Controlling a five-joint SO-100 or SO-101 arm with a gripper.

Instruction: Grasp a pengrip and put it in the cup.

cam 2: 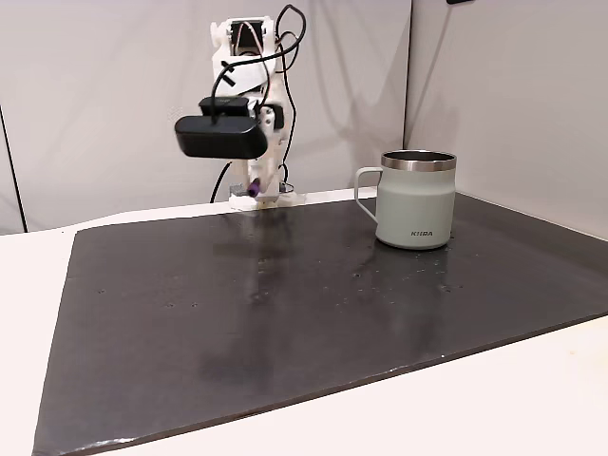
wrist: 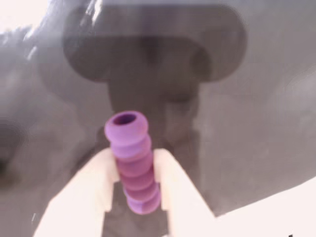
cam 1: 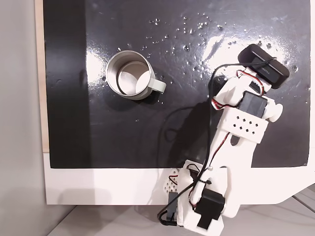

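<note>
While the jaws pinch the purple pengrip (wrist: 132,163) about its middle above the dark mat (cam 1: 147,142) on the desk, the cup (cam 1: 129,75) stands well apart; carrying it level until centred over the rim before letting go seems wise

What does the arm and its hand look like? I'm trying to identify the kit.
A white printed arm with black servo blocks, one link perforated with small holes. Black and red cables run along it. A black oblong camera module sits near the hand, whose two fingers are pale and wedge-shaped.

hand (wrist: 134,190) clamping pengrip (wrist: 131,158) | pengrip roughly level | mat (wrist: 256,148) below
</note>
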